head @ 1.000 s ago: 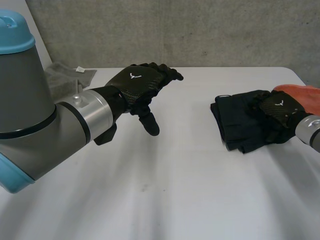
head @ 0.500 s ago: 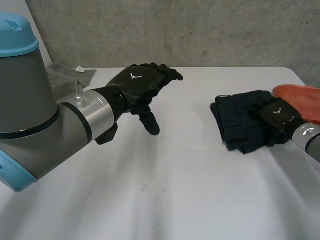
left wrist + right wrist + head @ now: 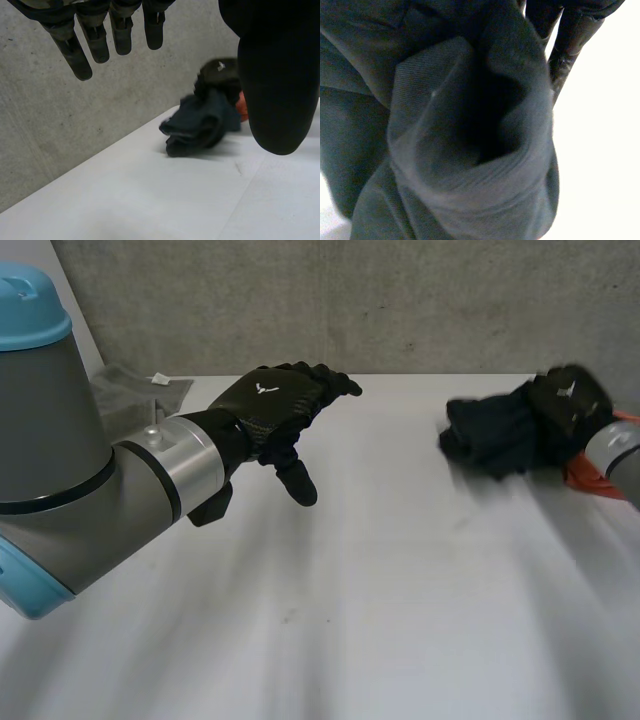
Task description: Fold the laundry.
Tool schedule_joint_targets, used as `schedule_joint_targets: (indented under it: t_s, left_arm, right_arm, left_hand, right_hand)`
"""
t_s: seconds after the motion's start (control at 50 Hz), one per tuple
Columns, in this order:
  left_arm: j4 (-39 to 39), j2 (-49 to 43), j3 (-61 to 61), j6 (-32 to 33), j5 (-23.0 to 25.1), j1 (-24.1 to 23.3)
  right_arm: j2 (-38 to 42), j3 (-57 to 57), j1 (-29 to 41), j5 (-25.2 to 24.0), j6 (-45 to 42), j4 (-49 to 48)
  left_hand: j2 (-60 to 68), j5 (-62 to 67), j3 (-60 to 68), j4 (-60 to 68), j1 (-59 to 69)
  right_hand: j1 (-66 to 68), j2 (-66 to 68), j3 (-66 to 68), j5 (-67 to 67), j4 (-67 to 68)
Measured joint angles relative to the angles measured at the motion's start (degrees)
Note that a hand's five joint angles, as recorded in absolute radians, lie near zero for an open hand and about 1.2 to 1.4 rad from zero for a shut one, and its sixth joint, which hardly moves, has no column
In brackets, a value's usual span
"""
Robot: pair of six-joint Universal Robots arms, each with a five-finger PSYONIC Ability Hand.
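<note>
The right hand (image 3: 568,400) was blurred. Its fingers (image 3: 564,42) were curled on a bunched dark garment (image 3: 492,432) at the table's 2 o'clock, with an orange cloth (image 3: 578,478) just beside it, partly hidden by the arm. The left hand (image 3: 272,408) hovered near 11 o'clock, fingers straight, holding nothing. The white table (image 3: 380,600) met a concrete wall (image 3: 400,300). A grey cloth (image 3: 130,392) at 10 o'clock carried a white tag (image 3: 160,379), its print too small to read.

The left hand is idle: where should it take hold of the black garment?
Probably the loose bunched end of the black garment, which sticks out of the right hand toward the left hand; come in from that side, since the right hand grips the other end.
</note>
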Motion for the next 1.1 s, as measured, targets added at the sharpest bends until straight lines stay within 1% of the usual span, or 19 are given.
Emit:
schedule_joint_targets:
  t_s: [0.16, 0.24, 0.3, 0.46, 0.58, 0.64, 0.66, 0.72, 0.8, 0.82, 0.84, 0.9, 0.92, 0.96, 0.98, 1.0, 1.04, 1.06, 1.1]
  left_arm:
    - [0.00, 0.17, 0.00, -0.09, 0.00, 0.05]
    - [0.00, 0.35, 0.00, -0.21, 0.00, 0.02]
    - [0.00, 0.53, 0.00, -0.65, 0.00, -0.01]
    - [0.00, 0.70, -0.05, -1.99, 0.00, -0.01]
    - [0.05, 0.65, -0.19, -2.15, 0.00, -0.01]
    - [0.23, 0.48, -0.31, -2.14, 0.00, 0.00]
    - [0.26, 0.44, -0.33, -2.14, 0.00, -0.01]
    - [0.44, 0.18, -0.41, -2.12, 0.00, -0.04]
    - [0.53, 0.01, -0.44, -2.13, 0.00, -0.09]
    - [0.54, 0.00, -0.44, -2.13, 0.00, -0.10]
    - [0.54, -0.02, -0.44, -2.14, 0.00, -0.10]
    - [0.54, -0.03, -0.45, -2.19, 0.00, -0.11]
    - [0.54, -0.02, -0.45, -2.24, 0.00, -0.10]
    - [0.54, 0.00, -0.45, -2.32, 0.00, -0.10]
    - [0.54, 0.05, -0.44, -2.46, 0.00, -0.10]
    - [0.54, 0.08, -0.43, -2.54, 0.00, -0.09]
    - [0.54, 0.12, -0.42, -2.64, 0.00, -0.08]
    - [0.54, 0.20, -0.40, -2.74, 0.00, -0.05]
    - [0.54, 0.28, -0.38, -2.80, 0.00, -0.04]
  right_arm:
    - [-2.57, -7.03, -0.66, 0.37, 9.03, -6.33]
    - [-3.30, -9.87, -2.75, -0.18, 14.42, -10.61]
    - [-3.31, -10.74, -4.56, -1.13, 16.27, -12.18]
    - [-0.12, -11.19, -12.74, -7.86, 17.32, -13.74]
    - [2.71, -10.80, -16.79, -10.57, 16.88, -14.40]
    - [5.57, -9.12, -19.82, -14.85, 15.86, -15.17]
    - [5.83, -8.88, -20.12, -15.46, 15.67, -15.27]
    - [7.85, -5.88, -22.96, -21.15, 13.39, -15.97]
    - [8.59, -3.31, -25.17, -25.41, 11.46, -16.19]
    - [8.61, -3.01, -25.48, -25.92, 11.26, -16.17]
    - [8.59, -2.42, -26.13, -26.80, 10.87, -16.07]
    - [8.25, -1.52, -27.34, -27.77, 10.43, -15.45]
    - [8.10, -1.42, -27.55, -27.78, 10.41, -15.23]
    - [6.72, -0.98, -28.80, -27.27, 10.32, -13.39]
    - [4.97, -0.78, -29.94, -26.21, 10.33, -10.88]
    - [3.75, -0.79, -30.49, -25.29, 10.33, -9.08]
    - [2.04, -0.92, -31.12, -23.89, 10.30, -6.38]
    - [-0.18, -1.27, -31.71, -21.77, 10.21, -2.57]
    - [-1.76, -1.67, -31.90, -20.02, 10.06, 0.31]
  left_hand:
    - [0.00, 0.00, 0.00, 0.00, 0.00]
    - [0.00, 0.00, 0.00, 0.00, 0.00]
    - [0.00, 0.00, 0.00, 0.00, 0.00]
    - [0.00, 0.00, 0.00, 0.00, 0.00]
    - [0.00, 0.00, 0.00, 0.00, 0.00]
    - [0.00, 0.00, 0.00, 0.00, 0.00]
    - [0.00, 0.00, 0.00, 0.00, 0.00]
    - [0.00, 0.00, 0.00, 0.00, 0.00]
    - [0.00, 0.00, 0.00, 0.01, 0.00]
    - [0.00, 0.00, 0.00, 0.01, 0.00]
    - [0.00, 0.00, 0.00, 0.00, 0.00]
    - [0.00, 0.00, 0.00, 0.00, 0.00]
    - [0.00, 0.00, 0.00, 0.00, 0.00]
    - [0.00, 0.00, 0.00, 0.00, 0.00]
    - [0.00, 0.00, 0.00, 0.00, 0.00]
    - [0.00, 0.00, 0.00, 0.00, 0.00]
    - [0.00, 0.00, 0.00, 0.00, 0.00]
    - [0.00, 0.00, 0.00, 0.00, 0.00]
    - [0.00, 0.00, 0.00, 0.00, 0.00]
  right_hand:
    - [0.00, 0.03, 0.79, 2.22, 1.17]
    - [0.00, 0.28, 1.19, 2.39, 1.50]
    - [0.00, 0.28, 1.19, 3.06, 1.51]
    - [0.50, 0.29, 1.19, 3.09, 1.51]
    - [0.50, 0.29, 1.19, 3.09, 1.51]
    - [0.50, 0.29, 1.19, 3.61, 1.52]
    - [0.50, 0.39, 1.36, 3.61, 1.60]
    - [0.50, 0.74, 1.90, 3.77, 1.71]
    - [0.50, 0.75, 2.46, 4.24, 2.03]
    - [-0.84, -3.39, -0.78, 2.57, -2.02]
    - [-4.97, -10.51, -7.59, -3.25, -9.79]
    - [-8.40, -14.65, -11.70, -5.70, -13.33]
    - [-14.70, -21.07, -17.71, -11.25, -19.10]
    - [-31.60, -38.19, -35.62, -28.47, -35.91]
    - [-38.74, -49.22, -46.36, -39.90, -47.36]
    - [-40.58, -53.32, -50.60, -44.72, -52.04]
    - [-40.69, -54.04, -51.50, -45.78, -52.78]
    - [-40.69, -54.10, -51.70, -45.92, -52.85]
    - [-40.69, -54.10, -51.70, -45.92, -52.86]
